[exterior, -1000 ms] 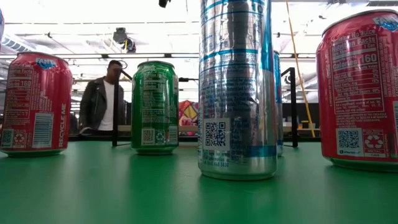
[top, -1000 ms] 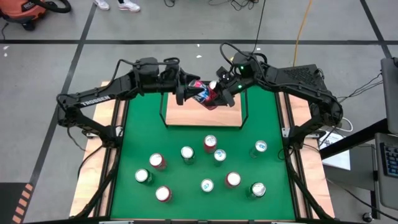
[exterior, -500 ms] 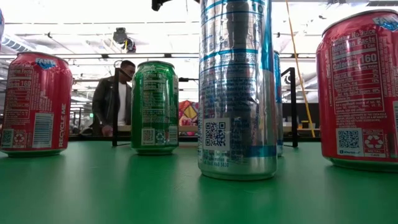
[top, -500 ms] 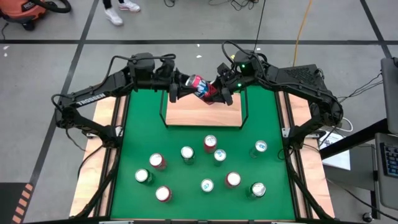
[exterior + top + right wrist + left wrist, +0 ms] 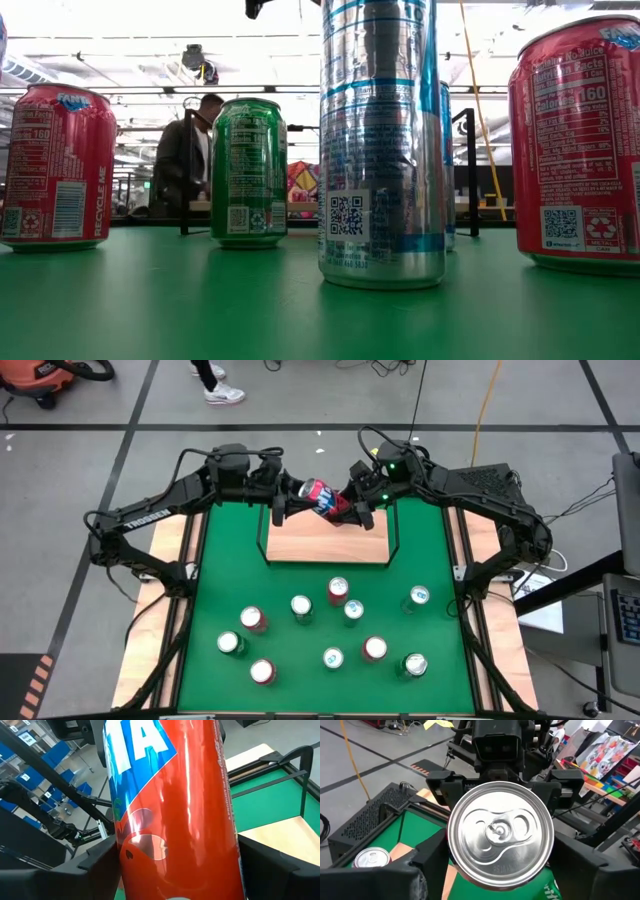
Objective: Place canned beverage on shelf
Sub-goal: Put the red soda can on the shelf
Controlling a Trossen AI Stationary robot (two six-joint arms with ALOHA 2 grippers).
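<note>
Both arms reach inward and meet above the back of the shelf (image 5: 327, 550), at 12 o'clock of the green mat (image 5: 220, 585). Between them a red and blue can (image 5: 320, 498) lies tilted in the air, its top toward the left arm.

The right gripper (image 5: 352, 508) comes from 2 o'clock and its fingers are clamped on the can's body; in the right wrist view the red side (image 5: 175, 815) fills the space between the dark fingers (image 5: 100, 865).

The left gripper (image 5: 284, 503) comes from 10 o'clock and faces the can's silver lid (image 5: 500, 832). Its fingers (image 5: 385, 880) stand at both sides of the lid, and they press it.

Ten other cans (image 5: 338, 591) stand upright on the mat, toward 6 o'clock from the shelf.
</note>
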